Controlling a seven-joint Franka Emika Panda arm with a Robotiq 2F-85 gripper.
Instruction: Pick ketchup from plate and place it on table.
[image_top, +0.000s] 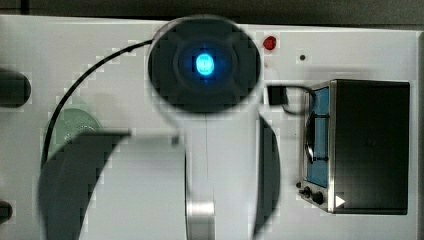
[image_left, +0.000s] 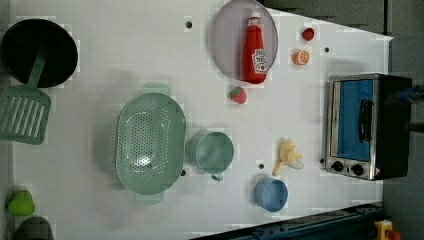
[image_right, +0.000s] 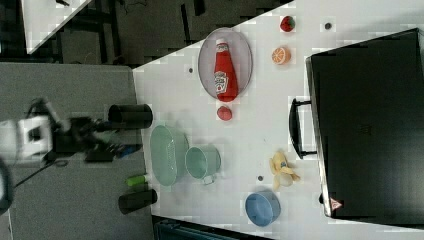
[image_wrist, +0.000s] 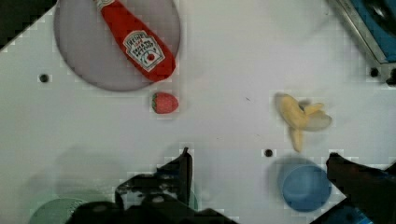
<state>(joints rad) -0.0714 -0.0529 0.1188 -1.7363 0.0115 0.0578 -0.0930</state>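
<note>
- Ketchup lies flat on the plate, cap toward the left view's top, its base reaching the plate's rim; the slim red bottle carries a white-and-dark label.
- Plate is large, round, flat and greyish-lilac, set near the far edge of the white table.
- A strawberry piece sits on the table just beside the plate's rim and the bottle's base.
- An orange half and a small red fruit lie to the left view's right of the plate, apart from it.
- A peeled banana, a blue bowl and a green cup stand well apart from the plate; the cup sits just beside a pale green perforated oval basket.
- A toaster oven with metal trim, a blue-tinted door and a dark handle stands at the left view's right.
- A black pan and a green slotted spatula lie at the left view's left.
- Claw is spread wide with nothing in it; in the wrist view its dark fingers frame the blue bowl and bare table, well apart from the bottle.
</note>
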